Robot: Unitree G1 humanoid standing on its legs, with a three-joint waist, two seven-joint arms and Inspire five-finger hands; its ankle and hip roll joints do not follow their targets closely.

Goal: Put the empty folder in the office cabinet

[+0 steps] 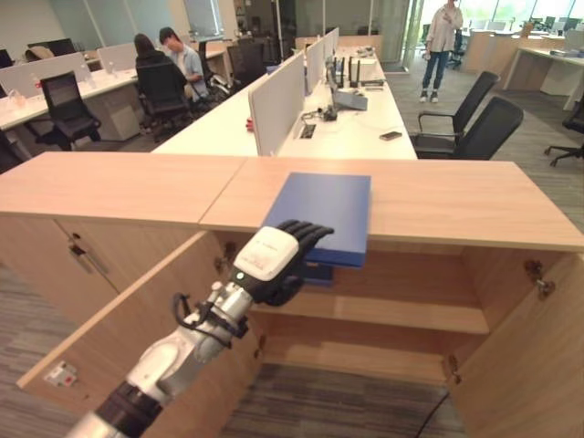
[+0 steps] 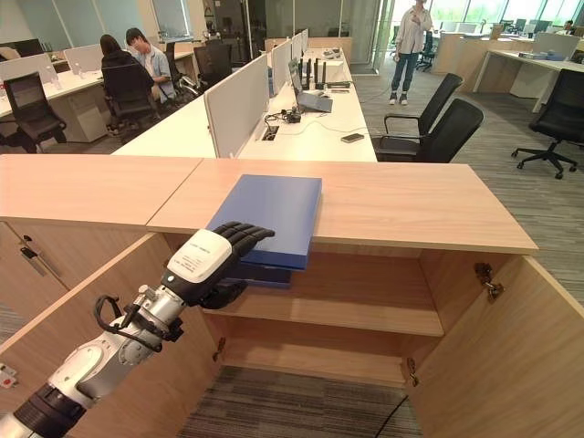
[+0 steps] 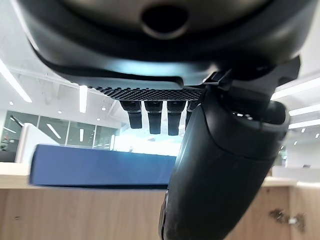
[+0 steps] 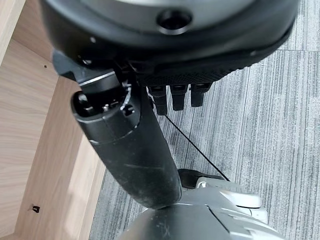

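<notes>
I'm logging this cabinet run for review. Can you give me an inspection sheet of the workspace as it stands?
Surface: light wooden cabinet top, bare apart from the folder.
Job's things: flat blue folder lies on the cabinet top, its near edge overhanging the front; the wooden office cabinet stands open, both doors swung out, a blue folder on the upper shelf.
Clutter: nothing seen on the cabinet.
Hands: left hand at the folder's overhanging edge, fingers on top, thumb beneath; right hand hangs over grey carpet, fingers relaxed, holding nothing.
Cables: a black one on the floor at the open cabinet, more on the desks behind.
Surroundings: open office with white desks, black office chairs, seated people and a standing person.
</notes>
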